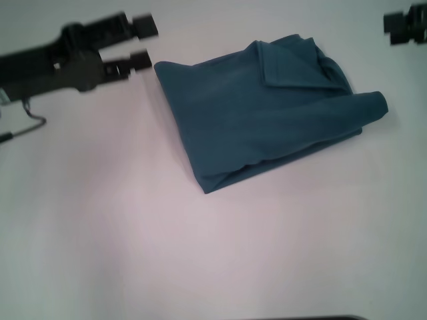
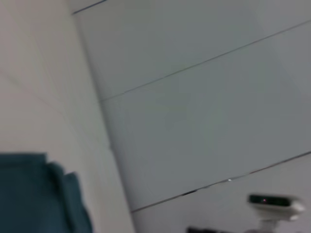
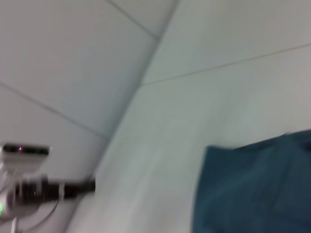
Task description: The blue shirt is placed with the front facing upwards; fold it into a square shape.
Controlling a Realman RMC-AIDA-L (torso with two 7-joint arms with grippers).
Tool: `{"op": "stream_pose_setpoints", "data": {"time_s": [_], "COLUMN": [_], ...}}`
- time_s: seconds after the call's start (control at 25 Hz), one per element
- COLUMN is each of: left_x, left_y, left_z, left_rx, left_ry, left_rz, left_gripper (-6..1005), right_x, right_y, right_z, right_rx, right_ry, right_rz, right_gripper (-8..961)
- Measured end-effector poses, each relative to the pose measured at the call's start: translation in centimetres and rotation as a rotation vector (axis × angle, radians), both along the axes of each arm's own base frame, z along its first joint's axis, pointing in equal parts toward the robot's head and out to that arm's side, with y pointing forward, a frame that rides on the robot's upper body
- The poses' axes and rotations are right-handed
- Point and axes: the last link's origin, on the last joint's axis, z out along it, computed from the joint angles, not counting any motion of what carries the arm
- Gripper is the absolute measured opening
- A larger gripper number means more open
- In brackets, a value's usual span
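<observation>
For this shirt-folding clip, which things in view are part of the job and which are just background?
Part of the job:
- blue shirt, folded into a compact bundle on the table
- left gripper, open, beside the shirt's left edge
- right gripper, at the far right corner, away from the shirt

Just there:
- white table
- small camera-like device on a robot arm

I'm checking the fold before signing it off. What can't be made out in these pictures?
- Blue shirt, head view: lettering and label hidden inside the folds.
- Blue shirt, both wrist views: cut off by the picture edges.
- Right gripper, head view: cut off at the far right edge, so its fingers can't be read.
- Left gripper, head view: open, beside the shirt, motion-blurred.
</observation>
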Motion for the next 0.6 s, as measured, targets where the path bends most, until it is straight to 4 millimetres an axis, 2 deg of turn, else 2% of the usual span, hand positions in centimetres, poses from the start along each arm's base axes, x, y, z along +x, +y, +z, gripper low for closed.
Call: {"op": "stream_pose_setpoints", "data": {"time_s": [0.16, 0.28, 0.44, 0.6], "left_x": [-2.3, -3.3, -3.3, -2.4], "left_y": [-0.1, 0.0, 0.9, 1.9], "left_z": [-2.7, -4.4, -6.3, -7.8], "left_rx": [-0.088, -0.141, -0.19, -0.217], "left_ry": [0.087, 0.173, 0.277, 0.349], "left_rz": [0.132, 0.182, 0.202, 0.194], "left_gripper": [821, 821, 820, 820], "right_x": [-1.6, -2.1, -2.0, -1.7], "right_y": [1.0, 1.1, 1.0, 0.9], "right_z": [2.0, 2.6, 3.0, 3.2], "right_rx": [0.042, 0.043, 0.044, 0.051], "right_ry": [-0.045, -0.053, -0.052, -0.054], "right_rz": [-0.006, -0.012, -0.026, -0.03], "right_gripper": [666, 727, 809, 822]}}
